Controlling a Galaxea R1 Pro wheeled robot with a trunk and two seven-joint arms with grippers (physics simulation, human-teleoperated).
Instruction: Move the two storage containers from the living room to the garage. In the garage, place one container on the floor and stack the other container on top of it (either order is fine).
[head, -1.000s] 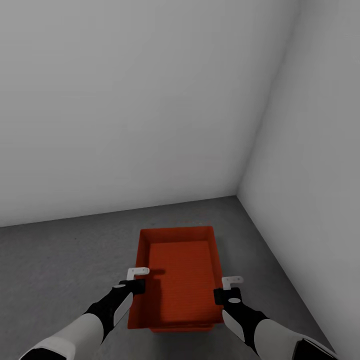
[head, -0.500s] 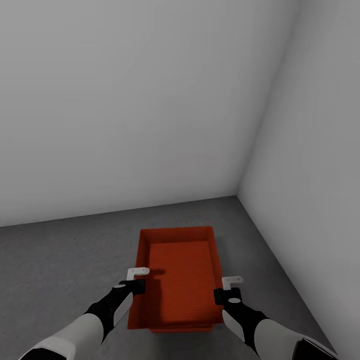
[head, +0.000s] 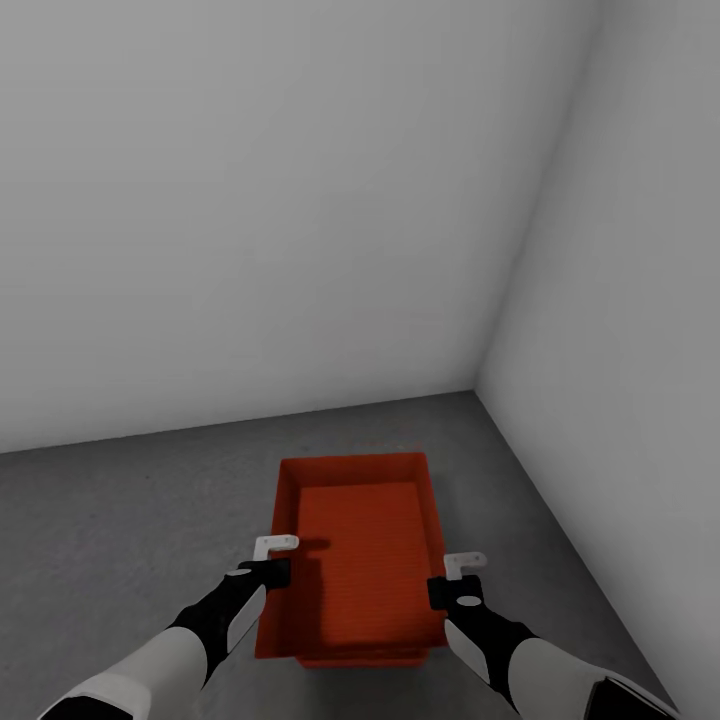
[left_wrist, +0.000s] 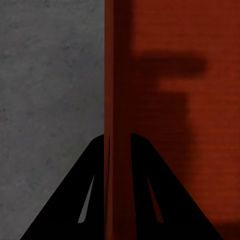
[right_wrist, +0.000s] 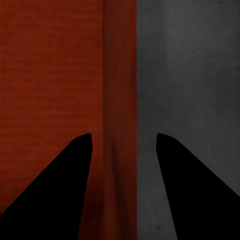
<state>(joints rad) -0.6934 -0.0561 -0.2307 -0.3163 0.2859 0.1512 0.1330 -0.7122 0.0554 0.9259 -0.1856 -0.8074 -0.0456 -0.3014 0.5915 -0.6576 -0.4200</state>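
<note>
Item: storage container still held above another on garage floor (head: 130, 520); left pincer (left_wrist: 119, 142) clenched on wall, right pincer (right_wrist: 124, 142) released astride; advise keeping left clenched.

back wall (head: 260, 220) – plain white-grey | side wall (head: 640, 330) – meets it at corner

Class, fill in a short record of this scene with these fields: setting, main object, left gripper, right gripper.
setting: corner of plain white-grey walls above a dark grey concrete floor
main object: orange-red ribbed open-top storage container, empty, lying lengthwise between the two arms
left gripper: shut on the container's left wall
right gripper: open, one finger on each side of the container's right wall
</note>
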